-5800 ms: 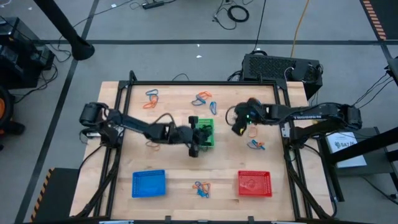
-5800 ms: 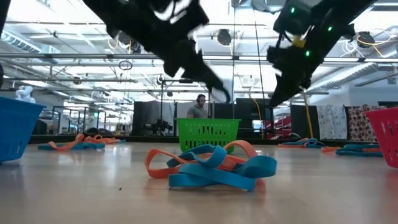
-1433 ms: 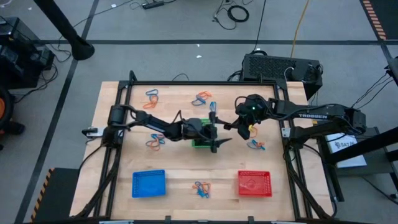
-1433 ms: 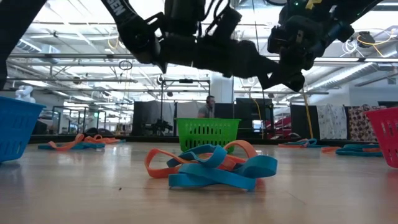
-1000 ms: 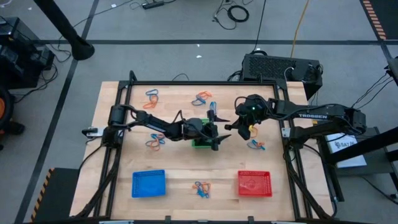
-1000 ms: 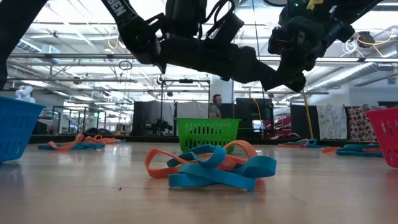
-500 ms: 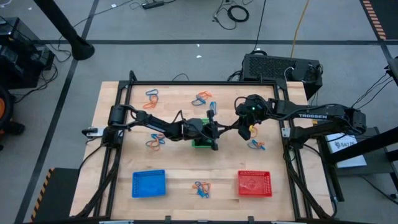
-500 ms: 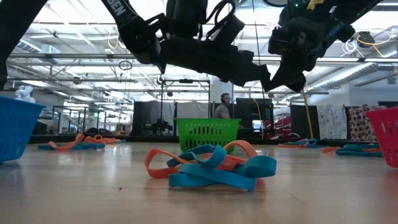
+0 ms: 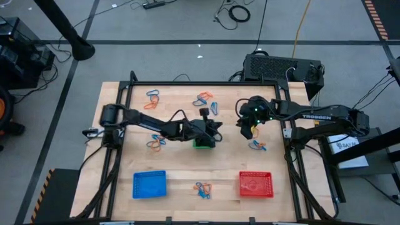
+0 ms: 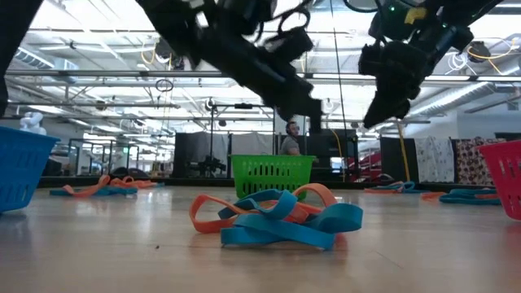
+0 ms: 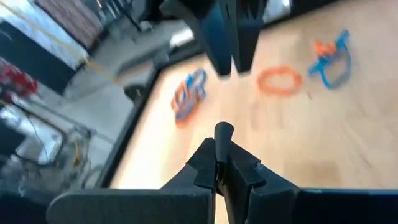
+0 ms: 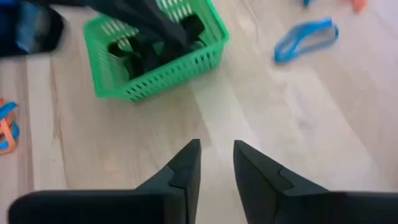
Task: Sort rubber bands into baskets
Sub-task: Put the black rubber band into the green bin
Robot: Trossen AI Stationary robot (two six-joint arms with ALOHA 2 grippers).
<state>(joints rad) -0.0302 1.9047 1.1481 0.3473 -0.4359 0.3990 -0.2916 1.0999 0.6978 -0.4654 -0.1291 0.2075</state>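
**Grippers above the green basket; bands spread over the surface**

Left gripper (image 9: 212, 129): raised over the middle of the surface (image 9: 181, 165), just above and beside the green basket (image 9: 202, 142). Fingers (image 11: 222, 163) pressed together in the left wrist view; whether anything thin is pinched between them cannot be told.

Right gripper (image 9: 245, 130): raised off the surface, near the green basket on its right-arm side. Fingers (image 12: 186, 167) stand a little apart, with bare wood showing between them; nothing held.

Green basket: near the centre of the surface, partly covered from above by the left arm. Dark shapes lie inside it in the right wrist view.

Blue basket (image 9: 150, 184): near front edge, left side.

Red basket (image 9: 255, 184): near front edge, right side.

Rubber bands, orange and blue, in loose clusters:
- front cluster (image 9: 202, 190), between the blue and red baskets; the same tangle fills the low view (image 10: 277, 218).
- far left cluster (image 9: 152, 99).
- far middle cluster (image 9: 204, 100).
- cluster beside the left arm (image 9: 155, 142).
- cluster by the right arm (image 9: 257, 145).

Person (image 10: 290, 140): standing in the room behind the surface, seen in the low view.
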